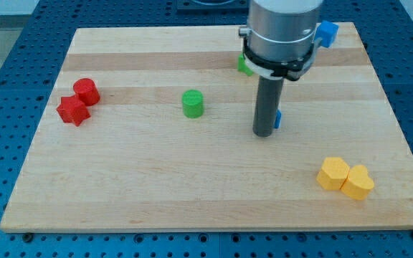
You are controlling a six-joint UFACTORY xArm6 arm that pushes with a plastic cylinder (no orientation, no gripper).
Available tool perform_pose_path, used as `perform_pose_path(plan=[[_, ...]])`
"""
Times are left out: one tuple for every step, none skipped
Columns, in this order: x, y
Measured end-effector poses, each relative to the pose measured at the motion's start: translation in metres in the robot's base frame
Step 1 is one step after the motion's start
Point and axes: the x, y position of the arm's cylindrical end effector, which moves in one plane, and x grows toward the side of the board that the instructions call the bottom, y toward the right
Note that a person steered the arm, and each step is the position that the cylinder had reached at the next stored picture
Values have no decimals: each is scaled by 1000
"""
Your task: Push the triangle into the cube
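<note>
My tip [264,133] rests on the wooden board [156,186], right of centre. A small blue block [279,119] shows just at the rod's right side, touching it or nearly so; most of it is hidden, so I cannot make out its shape. Another blue block [327,33], chunky and cube-like, sits at the board's top right corner, partly behind the arm. A green block [244,65] peeks out at the left of the arm's body, shape unclear.
A green cylinder [192,103] stands left of my tip. A red cylinder [87,91] and a red star [72,110] touch near the left edge. Two yellow blocks, one hexagonal [333,173] and one heart-like [358,182], touch at the bottom right.
</note>
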Motion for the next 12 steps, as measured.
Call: perform_pose_path(plan=[[-18, 8], [-43, 8], [-53, 22], [-70, 37], [-92, 39], [-106, 40], [-122, 51], [-141, 65], [-162, 80], [-177, 93], [-184, 104], [-184, 105]])
